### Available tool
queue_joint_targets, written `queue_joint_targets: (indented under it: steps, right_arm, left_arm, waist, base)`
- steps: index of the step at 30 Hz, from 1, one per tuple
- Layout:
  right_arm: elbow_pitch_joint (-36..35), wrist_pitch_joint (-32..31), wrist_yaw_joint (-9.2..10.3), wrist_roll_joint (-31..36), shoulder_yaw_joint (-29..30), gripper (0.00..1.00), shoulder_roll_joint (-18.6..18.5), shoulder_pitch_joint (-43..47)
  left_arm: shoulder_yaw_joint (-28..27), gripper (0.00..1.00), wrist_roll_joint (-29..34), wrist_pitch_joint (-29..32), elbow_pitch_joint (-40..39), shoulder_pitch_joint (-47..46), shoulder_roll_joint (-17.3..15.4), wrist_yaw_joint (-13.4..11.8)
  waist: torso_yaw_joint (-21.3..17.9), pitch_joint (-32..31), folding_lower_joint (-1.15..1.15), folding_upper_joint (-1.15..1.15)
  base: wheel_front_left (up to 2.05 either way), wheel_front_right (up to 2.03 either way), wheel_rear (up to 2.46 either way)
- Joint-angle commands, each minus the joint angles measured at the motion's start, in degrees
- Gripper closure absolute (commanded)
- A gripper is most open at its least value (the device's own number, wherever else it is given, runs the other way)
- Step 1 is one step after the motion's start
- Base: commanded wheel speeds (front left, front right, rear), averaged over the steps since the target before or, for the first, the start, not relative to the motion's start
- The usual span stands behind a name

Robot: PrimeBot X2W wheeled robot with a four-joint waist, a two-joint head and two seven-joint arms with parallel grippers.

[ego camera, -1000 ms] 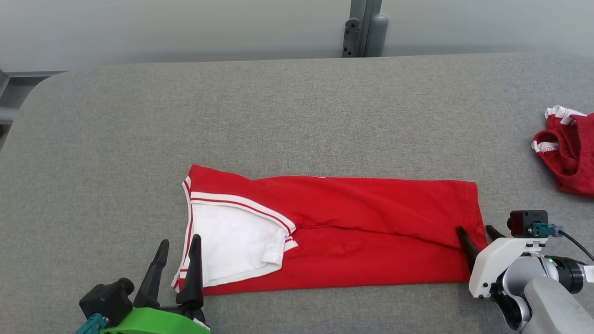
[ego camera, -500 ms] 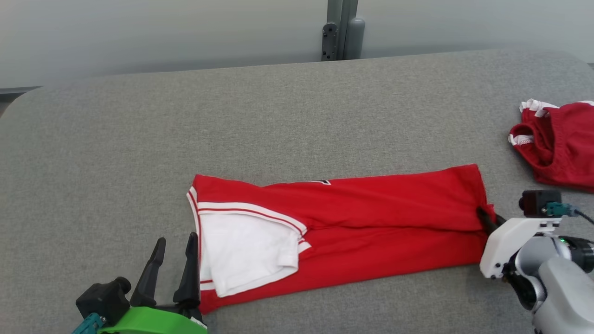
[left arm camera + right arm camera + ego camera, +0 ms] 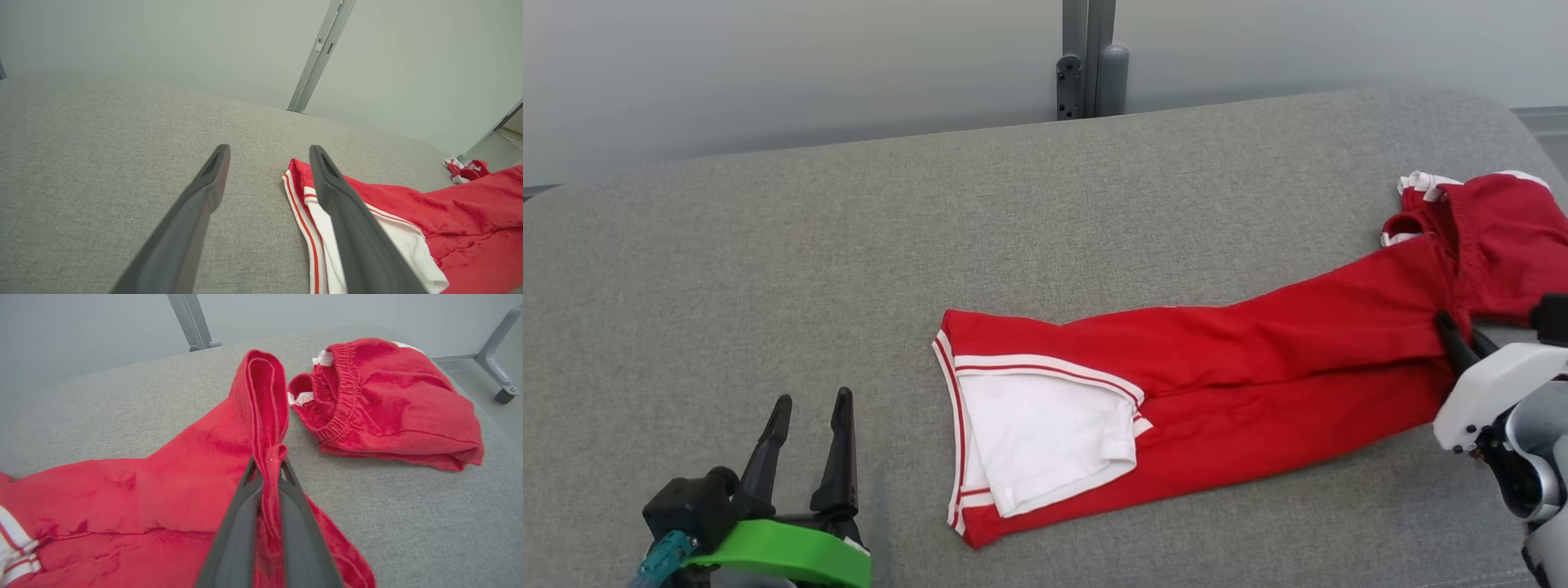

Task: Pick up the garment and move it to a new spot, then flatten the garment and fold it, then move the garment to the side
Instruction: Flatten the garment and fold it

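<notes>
Head view: I saw the garment (image 3: 1217, 384) lying folded in a long strip from the bench's (image 3: 849, 245) middle to its right edge, its right end lifted just beside a second red piece (image 3: 1503, 237). My right gripper (image 3: 1458, 331) pinched that end. My left gripper (image 3: 811, 400) stood spread near the front edge, apart from the cloth.

Left wrist view: fingers wide, nothing between them.

Right wrist view: fingers pressed on a red fold.

Grey fabric-covered table (image 3: 849, 245), pale wall (image 3: 768, 65) behind
</notes>
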State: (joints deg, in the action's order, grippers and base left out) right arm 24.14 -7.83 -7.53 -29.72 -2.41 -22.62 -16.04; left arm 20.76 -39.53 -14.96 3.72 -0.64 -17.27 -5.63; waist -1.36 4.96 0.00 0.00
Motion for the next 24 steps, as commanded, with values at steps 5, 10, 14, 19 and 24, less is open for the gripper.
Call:
queue_joint_targets:
  steps: [5,10,14,19,24]
  right_arm:
    - [-9.9,-3.7,0.07,-2.8,-3.9,1.0,2.2,2.6]
    - [-18.4,-7.0,0.06,-5.2,-8.6,1.0,4.4,3.9]
    - [-22.1,-8.8,0.05,-7.1,-12.7,1.0,7.2,4.4]
    - [-21.2,-9.0,0.05,-7.6,-16.1,1.0,10.9,3.8]
    - [-15.1,-7.2,0.04,-7.8,-17.3,1.0,15.3,2.1]
  left_arm:
    - [-1.3,0.0,2.0,-0.2,1.1,-0.7,0.8,0.4]
    - [-2.1,0.0,4.7,-0.2,2.5,0.1,1.3,0.6]
    - [-3.1,0.0,6.6,-0.2,3.5,1.0,2.1,1.0]
    - [-3.7,0.0,7.6,-0.2,4.4,1.5,3.3,2.1]
    - [-4.0,0.0,8.4,-0.2,5.1,1.8,4.3,3.1]
  waist:
    - [1.1,-1.5,0.0,0.0]
    - [3.5,-2.8,0.0,0.0]
    - [6.2,-3.8,0.0,0.0]
    - [9.9,-4.3,0.0,0.0]
    - [13.4,-4.2,0.0,0.0]
  base:
    - [0.0,0.0,0.0]
    - [0.0,0.0,0.0]
    - [0.0,0.0,0.0]
    - [0.0,0.0,0.0]
    - [0.0,0.0,0.0]
